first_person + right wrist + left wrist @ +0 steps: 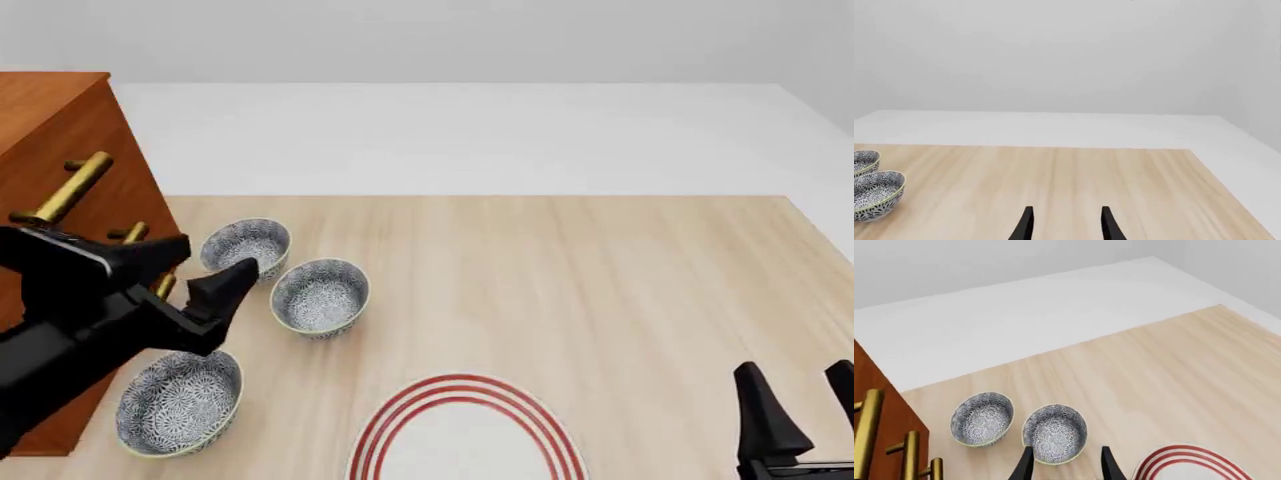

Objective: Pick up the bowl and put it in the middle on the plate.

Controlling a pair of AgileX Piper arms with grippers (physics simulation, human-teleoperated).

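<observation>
Both pincers gape wide, empty (left pincer above the bowl; right pincer idle).

The light wooden table carried three speckled bowls at its left and the red-ringed white plate at its near edge.

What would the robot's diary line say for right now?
left gripper: open, above bowls | right gripper: open, idle | middle bowl: on table | plate: empty
</observation>
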